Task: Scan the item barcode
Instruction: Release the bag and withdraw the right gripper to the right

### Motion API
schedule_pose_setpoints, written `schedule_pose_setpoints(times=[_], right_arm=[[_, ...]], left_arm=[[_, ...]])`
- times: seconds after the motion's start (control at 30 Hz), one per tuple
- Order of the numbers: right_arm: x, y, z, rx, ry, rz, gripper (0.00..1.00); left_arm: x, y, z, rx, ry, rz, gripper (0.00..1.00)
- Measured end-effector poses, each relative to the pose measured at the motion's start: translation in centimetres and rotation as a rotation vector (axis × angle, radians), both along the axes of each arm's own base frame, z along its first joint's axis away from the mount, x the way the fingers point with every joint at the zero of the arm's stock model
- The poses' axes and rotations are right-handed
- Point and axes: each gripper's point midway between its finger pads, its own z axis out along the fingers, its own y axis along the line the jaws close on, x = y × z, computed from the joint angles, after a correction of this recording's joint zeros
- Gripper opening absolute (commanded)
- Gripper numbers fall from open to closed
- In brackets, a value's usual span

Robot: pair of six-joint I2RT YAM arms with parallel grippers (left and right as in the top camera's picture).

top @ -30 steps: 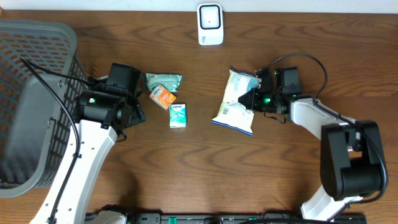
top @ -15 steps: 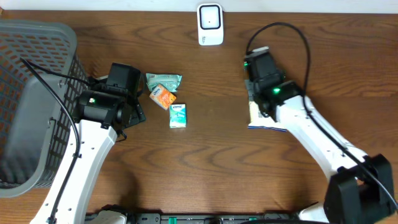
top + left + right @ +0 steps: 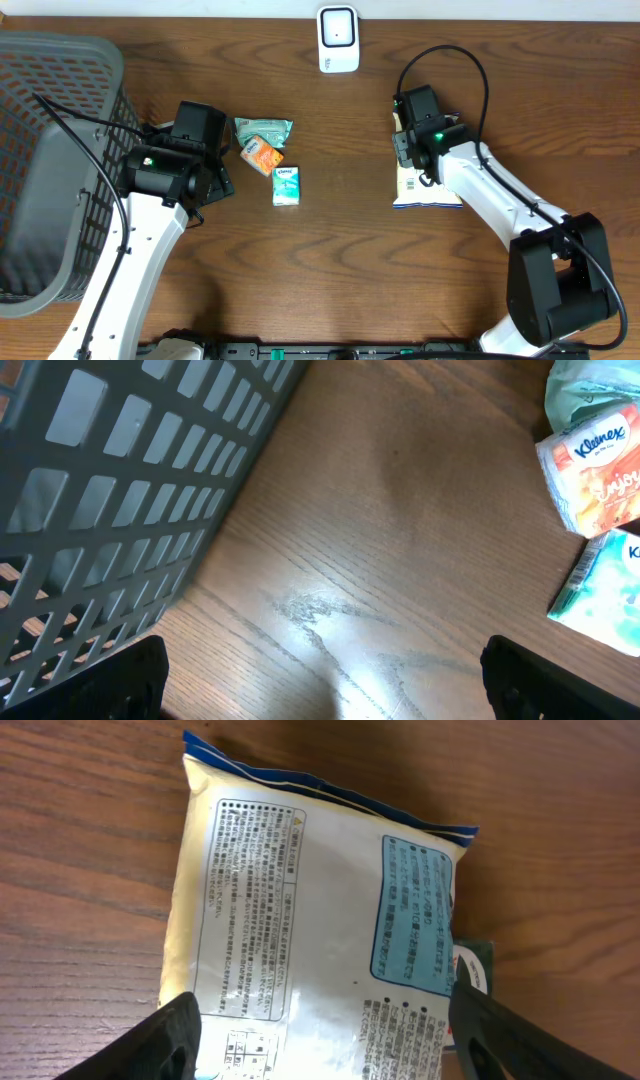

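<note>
White snack bag (image 3: 310, 900), right gripper (image 3: 335, 1025) open wide over it

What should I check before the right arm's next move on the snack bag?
1. Right claw open, holding nothing: ok.
2. Snack bag flat on table, print side up: ok.
3. Barcode located on bag: cannot tell, print too small.
4. Bag presented to scanner: not ok, lies apart from it.
5. Left claw open, empty: ok.
</note>
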Motion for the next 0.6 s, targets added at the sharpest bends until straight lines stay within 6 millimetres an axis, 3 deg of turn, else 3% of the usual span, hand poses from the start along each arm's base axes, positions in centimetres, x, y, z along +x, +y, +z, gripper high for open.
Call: schedule_pose_setpoints(times=[0.17, 0.3, 0.43, 0.6], right_arm=[[0.1, -1.3, -0.5, 0.144, 0.05, -0.047, 0.88], [1.1, -3.9, -0.1, 0.327, 0.065, -0.108, 0.9], [0.6, -6.5, -0.3, 0.498, 0.11, -0.15, 0.91], [0.0, -5.4, -1.6, 0.665, 0.185, -0.106, 0.9]], left_arm=[[0.0, 0.0, 0.0, 0.0, 0.0, 0.0, 0.98], [0.0, 0.0, 0.0, 0.0, 0.001, 0.0, 0.98], [0.0, 0.0, 0.0, 0.0, 0.0, 0.0, 0.98], [0.0, 0.0, 0.0, 0.0, 0.0, 0.0, 0.98]])
